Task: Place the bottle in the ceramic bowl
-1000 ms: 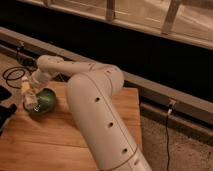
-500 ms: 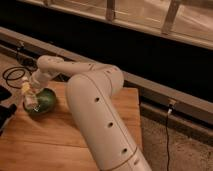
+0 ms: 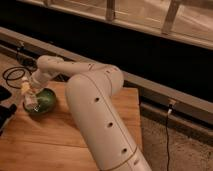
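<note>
The green glazed ceramic bowl (image 3: 44,101) sits on the wooden table (image 3: 60,135) at its far left. The whitish-cream bottle (image 3: 28,94) is held upright-tilted over the bowl's left side, its lower end down inside the rim. My gripper (image 3: 31,90) is at the end of the white arm (image 3: 90,100), which reaches left across the table, and it is slightly open and opening at the bottle.
A black cable (image 3: 12,75) coils on the floor behind the table's left end. A dark object (image 3: 6,112) lies at the table's left edge. A metal rail (image 3: 165,95) and dark wall run behind. Another cable (image 3: 167,130) hangs at right.
</note>
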Robot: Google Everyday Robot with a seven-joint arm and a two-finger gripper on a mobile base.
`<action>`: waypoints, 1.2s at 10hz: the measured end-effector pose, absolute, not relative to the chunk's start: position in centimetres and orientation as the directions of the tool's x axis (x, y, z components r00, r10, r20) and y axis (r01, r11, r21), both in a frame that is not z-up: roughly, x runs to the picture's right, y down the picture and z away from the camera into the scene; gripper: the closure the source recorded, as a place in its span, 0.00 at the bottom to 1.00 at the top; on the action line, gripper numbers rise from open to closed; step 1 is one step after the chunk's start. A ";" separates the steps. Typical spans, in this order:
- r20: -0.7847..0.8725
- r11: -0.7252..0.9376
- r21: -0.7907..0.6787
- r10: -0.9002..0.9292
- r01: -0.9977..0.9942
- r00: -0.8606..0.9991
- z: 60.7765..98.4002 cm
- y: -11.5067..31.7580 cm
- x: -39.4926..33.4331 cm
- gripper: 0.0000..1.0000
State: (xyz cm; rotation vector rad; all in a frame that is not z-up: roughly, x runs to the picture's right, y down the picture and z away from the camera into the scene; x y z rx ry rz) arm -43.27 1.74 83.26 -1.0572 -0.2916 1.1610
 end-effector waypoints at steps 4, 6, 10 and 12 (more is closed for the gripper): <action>-0.312 0.007 -0.797 0.851 -0.603 0.422 83.3 1.7 -43.2 0.42; -0.312 0.007 -0.797 0.852 -0.604 0.421 83.3 1.7 -43.1 0.22; -0.312 0.007 -0.797 0.851 -0.603 0.422 83.3 1.7 -43.2 0.20; -0.311 0.008 -0.798 0.851 -0.603 0.423 83.3 1.7 -43.2 0.20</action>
